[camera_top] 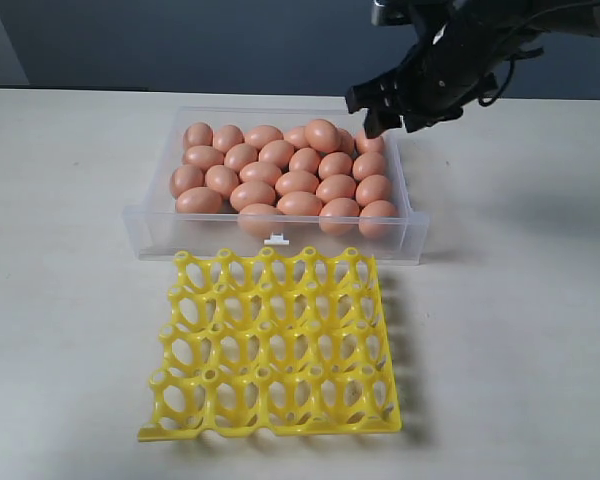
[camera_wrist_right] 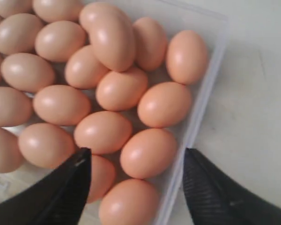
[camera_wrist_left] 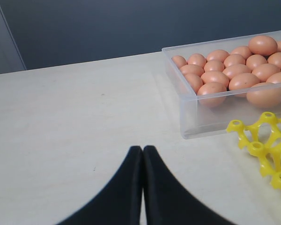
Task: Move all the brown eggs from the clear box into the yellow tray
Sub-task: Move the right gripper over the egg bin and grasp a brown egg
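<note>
Several brown eggs (camera_top: 280, 175) fill the clear box (camera_top: 145, 225) at the back of the table, and one egg (camera_top: 322, 134) lies on top of the others. The yellow tray (camera_top: 280, 430) lies in front of the box, with nothing in its cups. My right gripper (camera_top: 366, 110) hovers over the box's far right corner. It is open (camera_wrist_right: 136, 158) above the eggs (camera_wrist_right: 147, 152) next to the box wall (camera_wrist_right: 210, 89), touching none. My left gripper (camera_wrist_left: 143, 151) is shut and holds nothing. It is well above bare table left of the box (camera_wrist_left: 196, 117) and does not show in the exterior view.
The pale tabletop (camera_top: 70, 330) spreads wide to the left and right of the box and tray. A dark wall (camera_top: 180, 40) runs behind the table's far edge. A corner of the yellow tray (camera_wrist_left: 264, 145) shows in the left wrist view.
</note>
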Robot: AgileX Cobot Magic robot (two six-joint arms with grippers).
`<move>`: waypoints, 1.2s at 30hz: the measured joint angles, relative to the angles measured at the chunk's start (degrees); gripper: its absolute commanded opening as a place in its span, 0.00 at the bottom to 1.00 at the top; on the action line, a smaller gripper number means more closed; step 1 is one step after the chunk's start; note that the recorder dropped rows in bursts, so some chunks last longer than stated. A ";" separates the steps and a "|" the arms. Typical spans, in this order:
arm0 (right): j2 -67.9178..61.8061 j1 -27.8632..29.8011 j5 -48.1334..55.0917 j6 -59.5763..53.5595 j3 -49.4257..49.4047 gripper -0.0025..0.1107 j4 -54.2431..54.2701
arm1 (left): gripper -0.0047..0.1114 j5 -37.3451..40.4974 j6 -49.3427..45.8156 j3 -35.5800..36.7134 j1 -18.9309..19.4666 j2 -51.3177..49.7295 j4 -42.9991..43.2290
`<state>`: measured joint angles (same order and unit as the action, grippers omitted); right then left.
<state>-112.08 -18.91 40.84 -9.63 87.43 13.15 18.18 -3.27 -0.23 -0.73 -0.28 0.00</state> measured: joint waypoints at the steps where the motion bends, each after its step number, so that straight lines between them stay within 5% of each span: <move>1: -0.44 -0.61 0.87 -0.59 1.42 0.57 0.55 | 0.04 0.00 0.00 0.00 0.00 0.00 0.00; 17: -17.23 -4.59 2.02 -0.91 23.52 0.56 0.97 | 0.04 0.00 0.00 0.00 0.00 0.00 0.00; 36: -22.56 -4.69 -6.12 -0.60 24.71 0.56 -3.09 | 0.04 0.00 0.00 0.00 0.00 0.00 0.00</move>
<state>-134.64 -23.60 34.72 -10.23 112.14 10.06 18.18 -3.27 -0.23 -0.73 -0.28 0.00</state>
